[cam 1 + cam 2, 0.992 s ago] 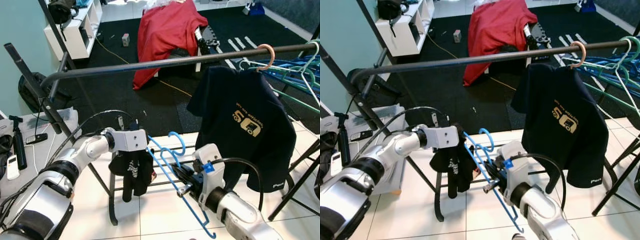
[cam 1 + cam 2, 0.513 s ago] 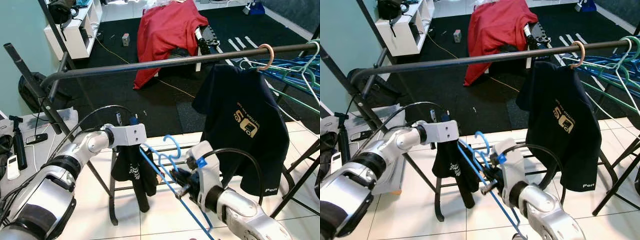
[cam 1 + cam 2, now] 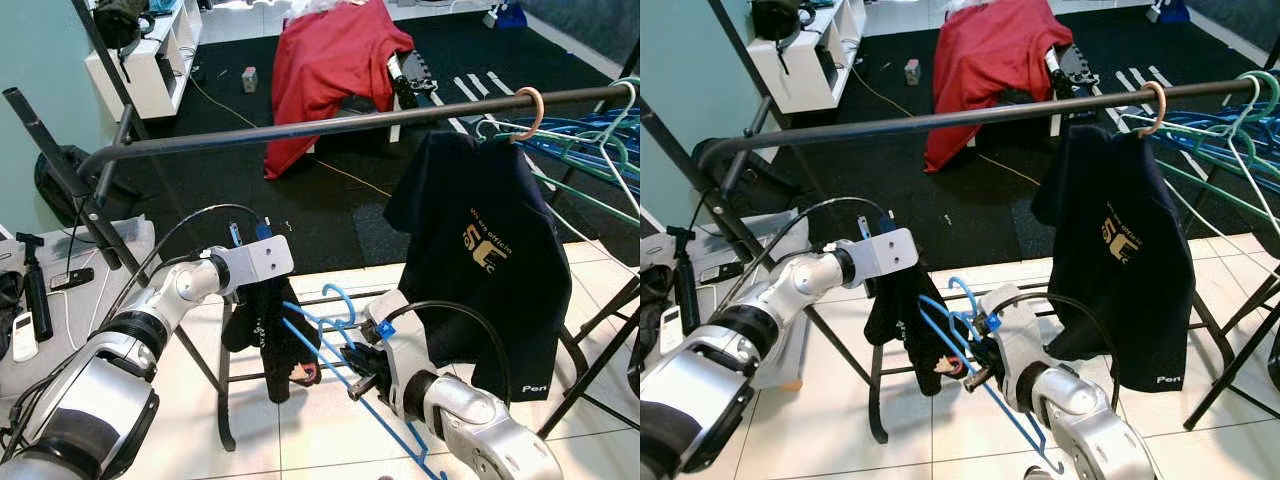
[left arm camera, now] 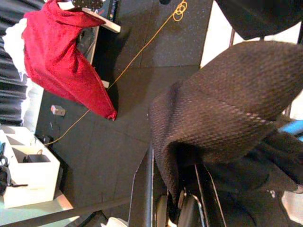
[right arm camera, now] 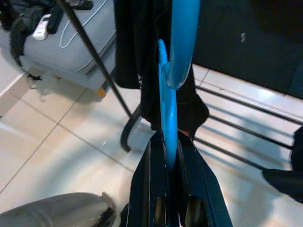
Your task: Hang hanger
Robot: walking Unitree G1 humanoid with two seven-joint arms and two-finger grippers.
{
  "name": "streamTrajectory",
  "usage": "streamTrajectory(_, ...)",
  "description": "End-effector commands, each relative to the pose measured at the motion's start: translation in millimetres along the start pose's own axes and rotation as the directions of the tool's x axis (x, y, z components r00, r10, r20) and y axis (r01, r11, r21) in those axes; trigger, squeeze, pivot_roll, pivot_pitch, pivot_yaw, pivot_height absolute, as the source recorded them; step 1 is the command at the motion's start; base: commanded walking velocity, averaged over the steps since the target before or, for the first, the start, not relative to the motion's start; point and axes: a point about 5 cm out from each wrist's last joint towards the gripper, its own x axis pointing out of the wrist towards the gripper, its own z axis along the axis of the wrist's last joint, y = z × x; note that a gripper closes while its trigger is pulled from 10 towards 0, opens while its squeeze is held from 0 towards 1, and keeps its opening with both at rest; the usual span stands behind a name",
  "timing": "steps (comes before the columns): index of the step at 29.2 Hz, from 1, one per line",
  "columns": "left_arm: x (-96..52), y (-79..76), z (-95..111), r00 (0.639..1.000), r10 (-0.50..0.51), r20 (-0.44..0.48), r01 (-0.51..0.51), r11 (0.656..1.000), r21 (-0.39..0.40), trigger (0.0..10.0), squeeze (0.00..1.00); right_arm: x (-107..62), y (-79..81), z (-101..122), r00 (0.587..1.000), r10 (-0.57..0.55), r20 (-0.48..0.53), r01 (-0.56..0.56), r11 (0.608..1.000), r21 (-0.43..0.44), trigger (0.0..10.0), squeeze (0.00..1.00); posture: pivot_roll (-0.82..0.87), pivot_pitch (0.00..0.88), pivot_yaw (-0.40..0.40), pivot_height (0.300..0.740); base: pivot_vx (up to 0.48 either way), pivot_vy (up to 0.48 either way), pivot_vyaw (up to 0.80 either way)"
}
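**Blue hanger and dark garment held low, rail waiting above**

My right fingers [image 5: 166, 161] are clamped on the stem of the blue plastic hanger [image 3: 330, 345], held tilted below the long dark metal clothes rail [image 3: 300, 128]. My left fingers [image 4: 173, 189] pinch a fold of the small black fabric garment [image 3: 268, 335], which droops just beside the hanger's upper arm. I judge this the dressing step: the garment is not yet seated on the hanger. Next, the cloth needs settling over the arms, then the hook lifting to the rail, beside the navy printed T-shirt [image 3: 490, 250]. Both my forearms reach forward at mid-height, wrists angled inward toward each other.
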Motion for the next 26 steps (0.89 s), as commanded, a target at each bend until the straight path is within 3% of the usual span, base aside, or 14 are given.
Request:
streamTrajectory(1, -0.4, 1.5, 1, 1.0, -0.001, 0.015, 0.002, 1.0, -0.011, 10.0, 0.0, -4.4, 5.9, 5, 0.999, 0.0, 0.045, 0.0, 1.0, 0.002, 0.0, 0.0, -0.1, 0.143, 0.118, 0.74, 0.0, 0.0, 0.0)
streamTrajectory(6, 0.1, 0.9, 2, 1.0, -0.018, 0.021, 0.019, 0.999, -0.029, 10.0, 0.0, -10.7, 4.4, 23, 0.991, 0.037, 0.131, -0.05, 0.994, 0.099, 0.0, 0.0, -0.1, 0.143, 0.119, 0.74, 0.0, 0.0, 0.0)
streamTrajectory(9, 0.2, 0.6, 1, 1.0, -0.028, 0.006, 0.028, 0.999, -0.037, 10.0, 0.0, -14.6, 11.3, 32, 0.981, 0.124, 0.147, -0.141, 0.984, 0.105, 0.0, 0.0, -0.1, 0.142, 0.12, 0.74, 0.0, 0.0, 0.0)
streamTrajectory(11, 0.2, 0.6, 1, 1.0, -0.028, 0.006, 0.028, 0.999, -0.037, 10.0, 0.0, -14.6, 11.3, 32, 0.981, 0.124, 0.147, -0.141, 0.984, 0.105, 0.0, 0.0, -0.1, 0.142, 0.12, 0.74, 0.0, 0.0, 0.0)
streamTrajectory(13, 0.6, 0.2, -1, 0.999, -0.034, -0.016, 0.034, 0.998, -0.044, 10.0, 0.0, -17.3, 18.8, 32, 0.974, 0.198, 0.112, -0.208, 0.974, 0.092, 0.0, 0.0, -0.1, 0.143, 0.121, 0.74, 0.0, 0.0, 0.0)
streamTrajectory(26, 1.3, 2.1, -2, 0.999, -0.033, -0.028, 0.03, 0.996, -0.087, 10.0, 0.0, -17.9, 15.6, 24, 0.981, 0.196, 0.014, -0.196, 0.976, 0.091, 0.0, 0.0, -0.1, 0.137, 0.122, 0.74, 0.0, 0.0, 0.0)
